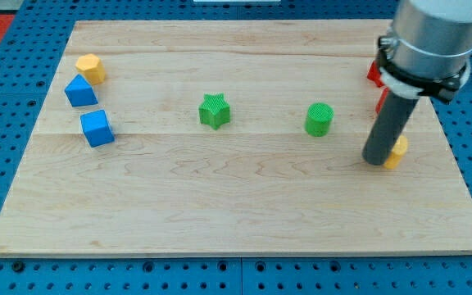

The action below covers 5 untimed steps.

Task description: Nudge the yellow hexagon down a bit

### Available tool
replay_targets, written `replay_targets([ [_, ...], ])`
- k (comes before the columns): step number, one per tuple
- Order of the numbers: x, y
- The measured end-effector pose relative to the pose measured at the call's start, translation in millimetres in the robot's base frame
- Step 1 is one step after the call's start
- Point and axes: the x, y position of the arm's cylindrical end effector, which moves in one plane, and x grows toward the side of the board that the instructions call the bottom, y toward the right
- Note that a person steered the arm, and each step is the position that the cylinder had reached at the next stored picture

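The yellow hexagon lies near the board's upper left corner, touching a blue block just below it. My tip is far off at the view's right, resting against a second yellow block, which the rod partly hides so its shape cannot be made out. The tip is nowhere near the hexagon.
A blue cube lies below the blue block at the left. A green star and a green cylinder sit mid-board. Two red blocks are partly hidden behind the arm at the right. The wooden board lies on a blue pegboard.
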Motion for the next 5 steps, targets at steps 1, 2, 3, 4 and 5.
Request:
replay_targets([
  [1, -9.5, 35.6],
  [2, -2.4, 17.5],
  [3, 12.8, -50.0],
  [4, 12.8, -134.0],
  [5, -3.8, -199.3],
])
